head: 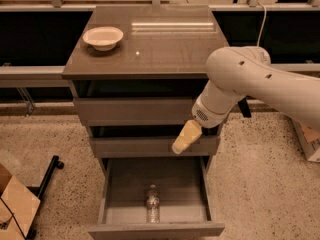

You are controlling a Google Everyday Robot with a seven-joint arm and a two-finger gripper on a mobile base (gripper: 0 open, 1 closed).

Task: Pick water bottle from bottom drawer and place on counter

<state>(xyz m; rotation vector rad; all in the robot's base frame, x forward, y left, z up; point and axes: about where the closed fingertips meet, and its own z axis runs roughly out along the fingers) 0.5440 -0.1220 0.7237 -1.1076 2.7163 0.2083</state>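
The water bottle (152, 203) lies on the floor of the open bottom drawer (156, 230), cap toward the back, near the drawer's middle front. My gripper (179, 146) hangs on the white arm in front of the middle drawer's right part, above and to the right of the bottle, well apart from it. Only its pale yellow fingers (185, 136) show, pointing down and left. The counter (146, 41) is the glossy top of the cabinet, far above the gripper.
A white bowl (103, 37) sits on the counter's left rear. The two upper drawers (131, 111) are pushed in. A cardboard box (15, 204) and a black stand foot (50, 171) lie on the floor at left; another box (311, 144) at far right.
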